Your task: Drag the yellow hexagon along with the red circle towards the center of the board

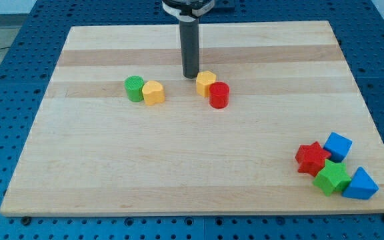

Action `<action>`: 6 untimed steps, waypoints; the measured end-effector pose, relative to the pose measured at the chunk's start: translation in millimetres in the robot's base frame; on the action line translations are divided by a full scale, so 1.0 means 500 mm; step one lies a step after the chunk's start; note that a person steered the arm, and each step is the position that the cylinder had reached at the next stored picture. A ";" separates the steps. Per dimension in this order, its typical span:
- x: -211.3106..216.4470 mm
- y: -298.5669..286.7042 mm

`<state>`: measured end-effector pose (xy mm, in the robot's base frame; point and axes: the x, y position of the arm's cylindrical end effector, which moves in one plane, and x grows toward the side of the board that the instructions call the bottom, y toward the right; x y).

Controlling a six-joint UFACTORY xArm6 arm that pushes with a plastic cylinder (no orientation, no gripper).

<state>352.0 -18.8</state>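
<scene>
The yellow hexagon (205, 83) sits on the wooden board (192, 167) a little above the middle, touching the red circle (219, 95) at its lower right. My tip (191, 75) rests on the board just left of and slightly above the yellow hexagon, very close to it or touching it. The rod rises straight up from there to the view's top.
A green circle (135, 88) and a yellow heart-like block (153, 93) touch each other to the left of my tip. At the bottom right corner a red star (312, 159), a blue block (338, 146), a green block (331, 178) and a blue triangle (361, 185) are clustered.
</scene>
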 end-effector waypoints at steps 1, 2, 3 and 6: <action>0.030 0.000; 0.072 0.007; 0.104 0.020; 0.028 0.041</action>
